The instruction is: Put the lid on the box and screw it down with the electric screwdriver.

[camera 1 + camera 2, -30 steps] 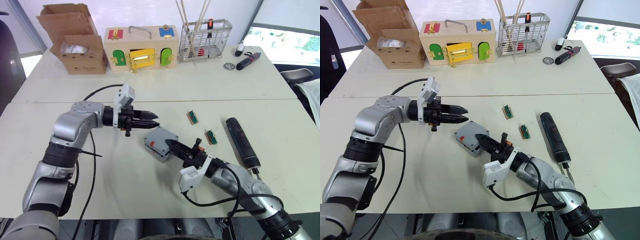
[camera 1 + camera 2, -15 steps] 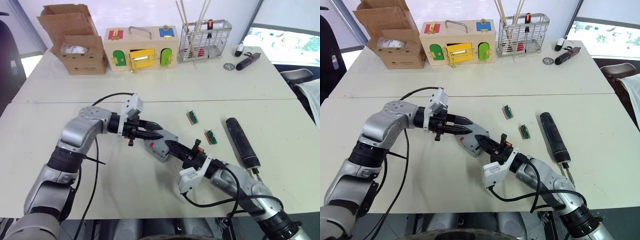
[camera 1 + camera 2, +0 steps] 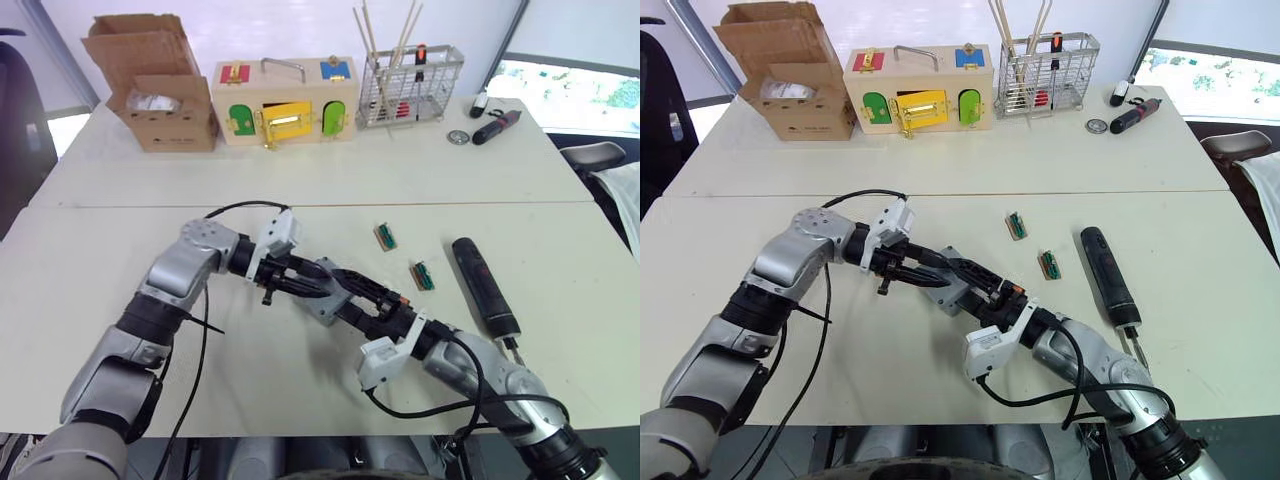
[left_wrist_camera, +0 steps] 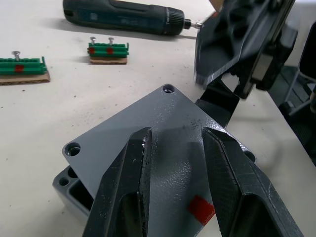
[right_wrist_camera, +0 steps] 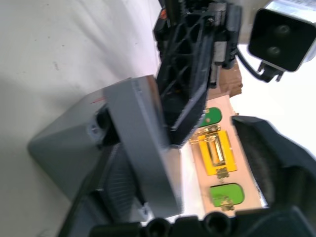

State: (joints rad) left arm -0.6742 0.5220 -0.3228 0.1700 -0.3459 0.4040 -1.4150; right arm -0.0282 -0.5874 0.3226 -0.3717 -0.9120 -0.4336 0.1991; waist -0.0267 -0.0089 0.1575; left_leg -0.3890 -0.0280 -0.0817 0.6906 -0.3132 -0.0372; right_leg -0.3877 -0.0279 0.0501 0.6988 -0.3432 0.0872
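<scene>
Left wrist view showed the lid (image 4: 148, 133) lying skewed on the box (image 4: 74, 190) at mid-table, left gripper (image 4: 175, 143) spread over it. Right gripper (image 3: 352, 287) was open at the lid's edge. Squaring the corners first seemed wise; the electric screwdriver (image 3: 484, 284) lay nearby.

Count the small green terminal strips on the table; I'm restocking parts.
2: one green strip mid-table, another green strip beside the electric screwdriver. More may be hidden.

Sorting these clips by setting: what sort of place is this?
Probably a robot test bench or workshop: pale tables carrying an electric screwdriver, a wooden latch box and a wire basket holding tools.
</scene>
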